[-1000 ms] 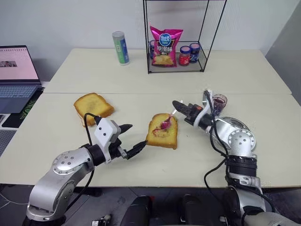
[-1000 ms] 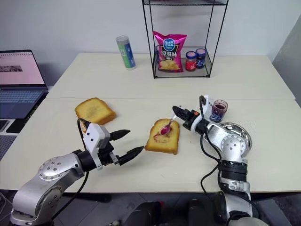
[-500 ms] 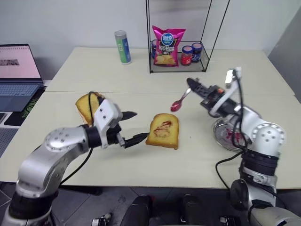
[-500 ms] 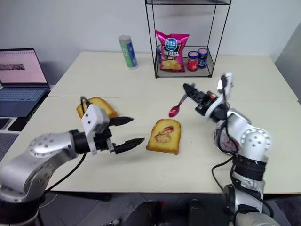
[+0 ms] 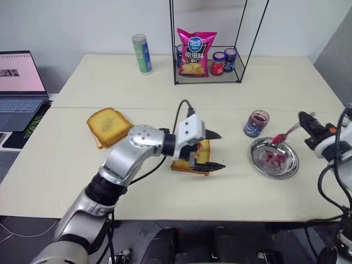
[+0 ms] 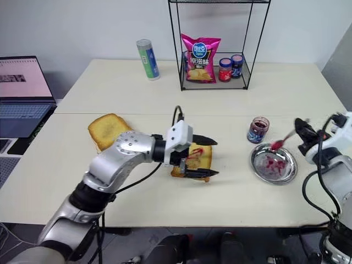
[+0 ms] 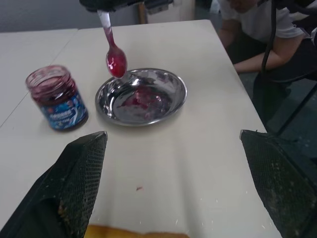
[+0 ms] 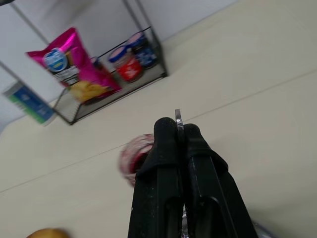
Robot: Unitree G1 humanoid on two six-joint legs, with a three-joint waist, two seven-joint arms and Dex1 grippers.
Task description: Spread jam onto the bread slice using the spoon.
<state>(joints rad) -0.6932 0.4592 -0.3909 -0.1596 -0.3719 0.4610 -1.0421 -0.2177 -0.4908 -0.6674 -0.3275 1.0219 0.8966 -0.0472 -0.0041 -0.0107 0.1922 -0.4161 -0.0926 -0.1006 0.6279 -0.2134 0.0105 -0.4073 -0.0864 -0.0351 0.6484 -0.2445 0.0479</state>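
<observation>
Holding the small slim silver spoon [image 5: 285, 135] by its handle, the right gripper [image 5: 304, 119] is clamped tight on it w/ black fingers pressed together, keeping the jam-smeared bowl just over the far rim of the round steel plate [image 5: 274, 159], which is carrying purple-red smears inside. Sitting just beside the plate on its far left is the small clear glass jar w/ blue label, holding the dark purple-red jam [image 5: 256, 122], lid off. Reaching across the cream table [image 5: 165, 88], the left gripper [image 5: 213, 149] is spread wide, grasping nothing, its two black fingers straddling the square golden toasted bread slice [image 6: 199, 155], one on the far side, one on the near side; contact w/ the crust can't be judged. Red jam streak is showing on the slice's face.
</observation>
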